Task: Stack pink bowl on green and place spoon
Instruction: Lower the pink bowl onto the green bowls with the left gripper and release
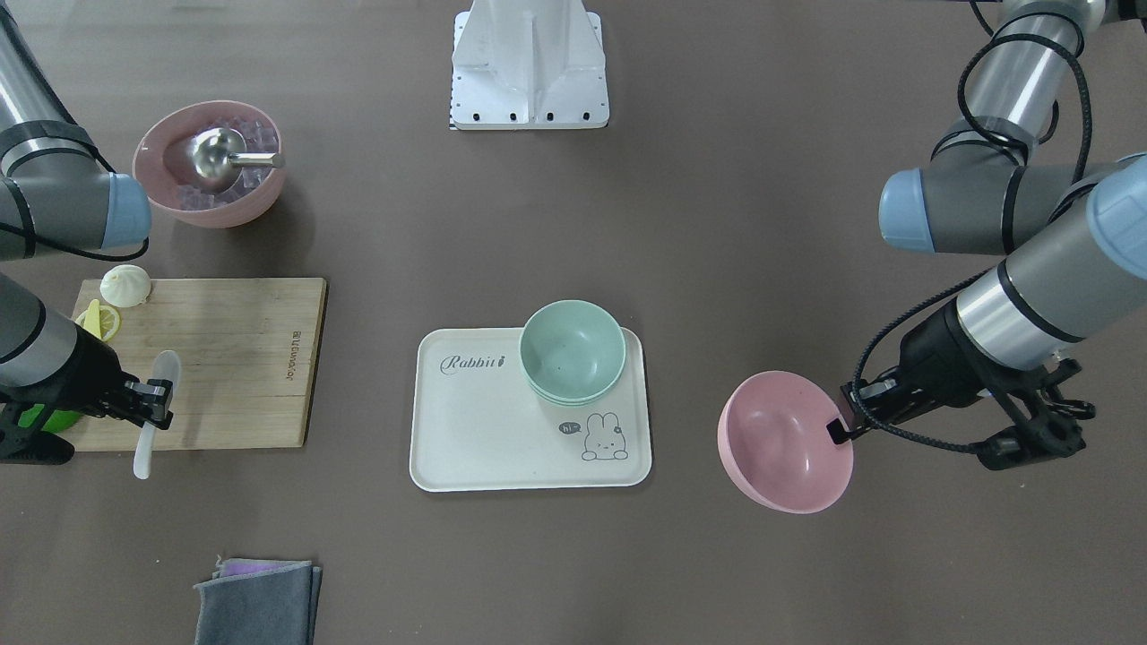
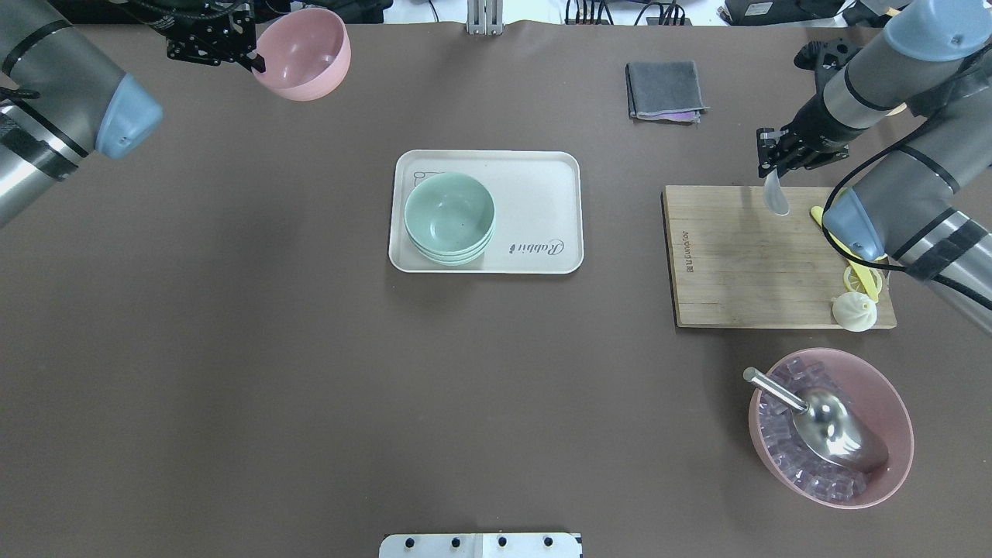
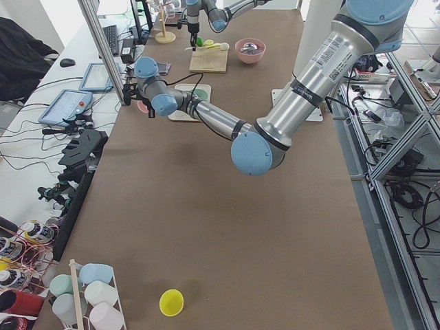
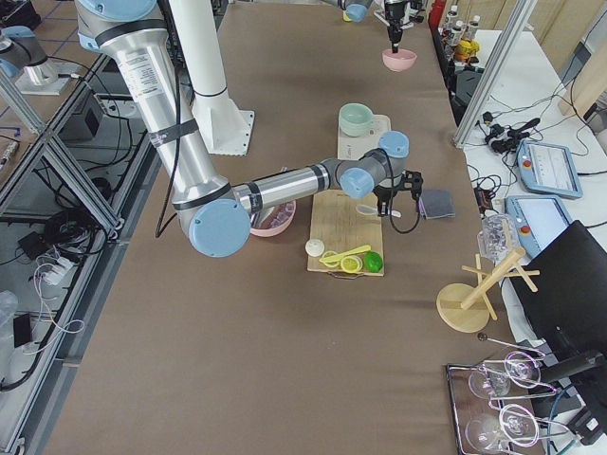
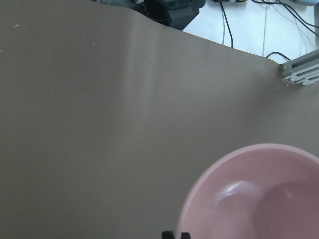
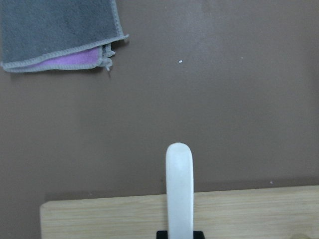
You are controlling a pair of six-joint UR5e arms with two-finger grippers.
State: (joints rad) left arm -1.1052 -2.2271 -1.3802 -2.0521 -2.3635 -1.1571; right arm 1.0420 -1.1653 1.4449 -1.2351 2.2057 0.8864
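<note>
Now we see the matte pink bowl tilted at lower right, rim pinched by the left tool; the right tool pinches the glossy white spoon at lower left, above the brown surface.

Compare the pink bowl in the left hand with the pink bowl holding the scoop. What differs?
1. Contents: the light-pink bowl is empty. The dusky-pink bowl holds clear cubes and a steel scoop.
2. Pose: the light-pink bowl is tilted and gripped at its rim by the left hand. The dusky-pink bowl stands upright with nothing gripping it.
3. Shade: the light-pink bowl is paler than the dusky-pink bowl.
Both are round, plain and matte.
</note>
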